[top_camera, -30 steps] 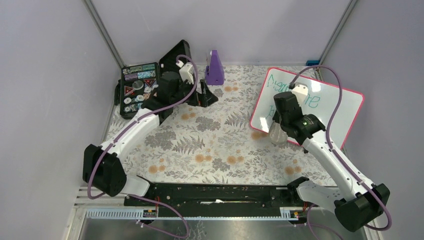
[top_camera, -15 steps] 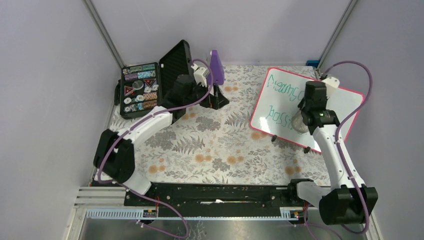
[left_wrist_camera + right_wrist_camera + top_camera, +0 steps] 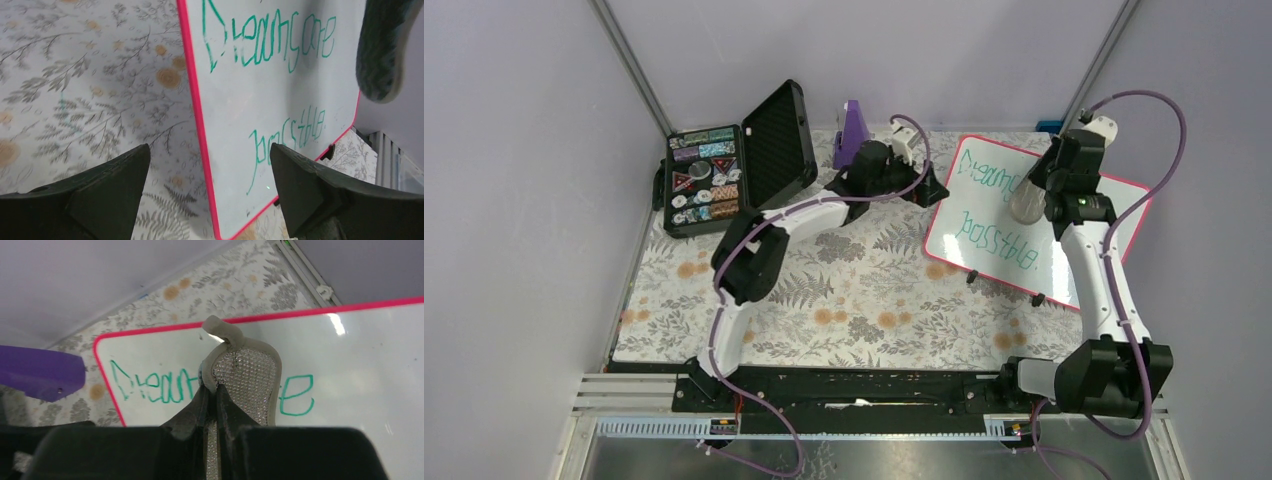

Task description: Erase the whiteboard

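Note:
The whiteboard (image 3: 994, 225) with its pink-red frame lies tilted at the right rear of the table and carries two lines of green handwriting. It also shows in the left wrist view (image 3: 270, 100) and the right wrist view (image 3: 360, 365). My right gripper (image 3: 1031, 200) is shut on the grey oval sponge (image 3: 245, 375), over the right end of the top line of writing. The sponge shows too in the left wrist view (image 3: 382, 50). My left gripper (image 3: 932, 190) is open and empty, its jaws wide either side of the board's left edge (image 3: 200, 130), above it.
An open black case (image 3: 724, 165) of small items stands at the rear left. A purple object (image 3: 852, 128) stands at the rear middle, also seen in the right wrist view (image 3: 40, 371). The board's black feet (image 3: 972, 277) rest on the floral cloth (image 3: 844, 290).
My left arm swung right from the black case to the board's left edge. My right arm carried the sponge from the board's lower edge up to the top line of writing.

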`<state>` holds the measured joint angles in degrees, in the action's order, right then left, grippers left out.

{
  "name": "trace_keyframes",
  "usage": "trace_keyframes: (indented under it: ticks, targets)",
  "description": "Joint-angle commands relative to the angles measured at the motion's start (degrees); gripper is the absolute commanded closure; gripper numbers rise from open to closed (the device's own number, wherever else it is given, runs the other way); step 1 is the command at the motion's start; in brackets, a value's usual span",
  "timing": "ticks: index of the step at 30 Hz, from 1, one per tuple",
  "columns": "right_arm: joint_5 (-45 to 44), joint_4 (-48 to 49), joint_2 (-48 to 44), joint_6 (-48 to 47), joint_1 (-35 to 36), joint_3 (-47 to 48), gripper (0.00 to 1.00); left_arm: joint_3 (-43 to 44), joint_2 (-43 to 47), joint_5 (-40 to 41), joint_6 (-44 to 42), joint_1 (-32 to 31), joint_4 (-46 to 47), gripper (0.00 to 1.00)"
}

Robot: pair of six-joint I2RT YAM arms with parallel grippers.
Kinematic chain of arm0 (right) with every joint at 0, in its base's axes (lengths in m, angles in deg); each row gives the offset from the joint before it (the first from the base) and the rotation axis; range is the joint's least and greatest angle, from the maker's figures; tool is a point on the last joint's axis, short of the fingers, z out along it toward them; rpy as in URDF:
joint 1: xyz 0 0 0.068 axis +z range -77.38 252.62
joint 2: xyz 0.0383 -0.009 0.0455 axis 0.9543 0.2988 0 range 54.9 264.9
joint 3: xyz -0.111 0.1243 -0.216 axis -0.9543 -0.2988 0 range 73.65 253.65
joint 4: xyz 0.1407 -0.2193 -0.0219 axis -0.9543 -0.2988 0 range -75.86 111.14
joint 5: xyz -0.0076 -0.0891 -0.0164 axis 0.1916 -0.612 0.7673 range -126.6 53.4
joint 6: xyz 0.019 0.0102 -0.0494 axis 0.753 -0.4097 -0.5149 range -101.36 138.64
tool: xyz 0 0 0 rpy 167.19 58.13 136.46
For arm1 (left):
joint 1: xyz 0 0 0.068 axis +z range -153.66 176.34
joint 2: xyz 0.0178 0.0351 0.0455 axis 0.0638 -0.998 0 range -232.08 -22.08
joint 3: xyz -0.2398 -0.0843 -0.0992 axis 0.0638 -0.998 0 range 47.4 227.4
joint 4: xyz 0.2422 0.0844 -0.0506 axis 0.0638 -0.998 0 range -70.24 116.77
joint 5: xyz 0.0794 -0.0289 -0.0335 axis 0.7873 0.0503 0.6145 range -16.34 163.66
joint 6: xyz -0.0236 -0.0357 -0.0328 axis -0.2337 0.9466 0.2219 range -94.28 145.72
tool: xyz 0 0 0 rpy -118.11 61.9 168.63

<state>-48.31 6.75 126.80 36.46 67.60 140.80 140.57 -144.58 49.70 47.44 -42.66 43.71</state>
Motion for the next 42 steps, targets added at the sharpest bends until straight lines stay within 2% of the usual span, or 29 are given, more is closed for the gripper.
trace_keyframes:
  ticks: [1,4,7,11,14,19,21,30,33,39,42]
  targets:
    - [4.5,3.63,-0.95,-2.32,0.09,4.68,1.0,8.45,-4.54,-1.81,-2.32,0.35,2.75,0.02]
    - [3.77,5.21,0.03,-2.5,0.09,6.54,1.0,14.23,-8.82,-5.35,2.19,1.0,4.92,0.04]
    - [6.0,5.68,2.21,-2.06,0.09,8.29,1.0,19.69,-13.38,-8.8,4.15,0.86,4.44,0.11]
    - [10.95,10.66,2.48,-0.07,0.18,3.86,1.0,16.24,-12.3,-9.18,3.83,0.89,7.13,0.22]
    - [13.43,12.21,4.1,-0.71,1.44,4.46,1.0,14.09,-11.73,-9.22,3.24,0.87,7.96,0.23]
    - [6.56,7.39,8.12,-8.16,8.43,10.52,1.0,14.05,-13.95,-14.29,6.83,0.8,12.0,0.32]
    - [3.81,7.93,8.36,-9.18,10.16,10.35,1.0,15.49,-14.71,-14.63,6.42,0.55,10.99,0.35]
    - [1.93,9.73,8.37,-9.59,11.27,8.47,1.0,16.28,-16.75,-16.09,8.07,0.33,12.48,0.49]
    - [0.75,9.91,9.47,-10.08,12.0,8.59,1.0,15.78,-17.09,-16.4,9.36,0.25,14.23,0.57]
    - [-10.71,5.21,14.65,-14.04,15.63,12.69,1.0,14.74,-16.48,-14.88,8.08,-0.01,13.68,0.65]
    - [-13.02,4.24,16.2,-14.14,16.09,13.65,1.0,14.68,-16.58,-14.71,7.74,-0.11,13.71,0.68]
